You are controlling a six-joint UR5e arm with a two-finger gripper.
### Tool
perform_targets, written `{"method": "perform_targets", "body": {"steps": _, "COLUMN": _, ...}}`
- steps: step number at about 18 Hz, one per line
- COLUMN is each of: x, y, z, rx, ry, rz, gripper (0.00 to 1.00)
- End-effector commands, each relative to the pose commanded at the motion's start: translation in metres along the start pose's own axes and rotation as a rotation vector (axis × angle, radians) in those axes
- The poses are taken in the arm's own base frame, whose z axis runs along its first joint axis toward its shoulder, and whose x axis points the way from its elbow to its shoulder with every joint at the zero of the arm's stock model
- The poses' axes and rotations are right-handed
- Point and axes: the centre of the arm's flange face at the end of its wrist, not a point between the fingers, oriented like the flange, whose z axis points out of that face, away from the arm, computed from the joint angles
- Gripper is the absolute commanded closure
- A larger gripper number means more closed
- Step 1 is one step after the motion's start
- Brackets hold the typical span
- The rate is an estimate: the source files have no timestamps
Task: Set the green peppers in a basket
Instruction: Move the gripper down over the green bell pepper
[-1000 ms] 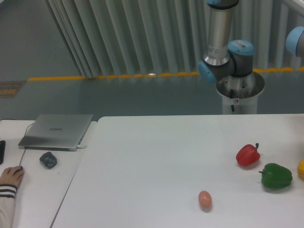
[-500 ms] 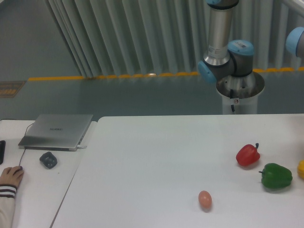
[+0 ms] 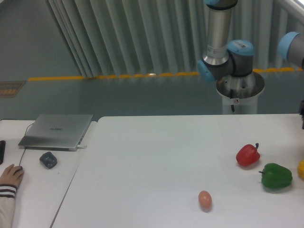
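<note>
On the white table (image 3: 156, 156) we see the green bell pepper (image 3: 276, 176) lying at about four o'clock from the table's middle, close to the right edge of the view, its short dark stem pointing left. The red bell pepper (image 3: 248, 155) sits just beside it at its ten o'clock, apart from it, stem up. A sliver of the yellow pepper (image 3: 301, 169) shows at the green one's three o'clock, cut off by the frame. A pinkish egg (image 3: 204, 199) rests well apart from the peppers, at the green pepper's eight o'clock, near the front of the table.

We see the UR5e arm (image 3: 223, 52) rising from its round base beyond the far edge of the table, at roughly one o'clock, with another blue-capped joint showing at the right border. A small dark part at the right edge may belong to the gripper (image 3: 302, 114), but too little shows: we cannot tell whether its fingers are apart or together.

On the neighbouring desk at nine o'clock lie a closed silver laptop (image 3: 57, 130) and a small dark object (image 3: 48, 159), and a person's hand (image 3: 10, 175) rests at the left border
</note>
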Motion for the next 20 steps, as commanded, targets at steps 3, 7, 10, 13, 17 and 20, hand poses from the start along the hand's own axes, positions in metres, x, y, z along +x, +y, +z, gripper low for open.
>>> {"method": "perform_targets", "body": {"steps": 3, "x": 0.001, "y": -0.031, "z": 0.004, "rx": 0.004, "ry": -0.009, "rz": 0.046, "gripper": 0.00}}
{"method": "perform_targets", "body": {"steps": 7, "x": 0.005, "y": -0.045, "z": 0.021, "rx": 0.000, "ry": 0.023, "rz": 0.086, "gripper": 0.00}}
{"method": "perform_targets", "body": {"steps": 10, "x": 0.009, "y": -0.045, "z": 0.031, "rx": -0.037, "ry": 0.048, "rz": 0.096, "gripper": 0.00}}
{"method": "perform_targets", "body": {"steps": 13, "x": 0.008, "y": -0.055, "z": 0.041, "rx": -0.052, "ry": 0.063, "rz": 0.125, "gripper": 0.00}}
{"method": "perform_targets", "body": {"steps": 17, "x": 0.005, "y": -0.056, "z": 0.051, "rx": -0.051, "ry": 0.073, "rz": 0.125, "gripper": 0.00}}
{"method": "perform_targets", "body": {"steps": 20, "x": 0.002, "y": -0.056, "z": 0.054, "rx": -0.051, "ry": 0.073, "rz": 0.127, "gripper": 0.00}}
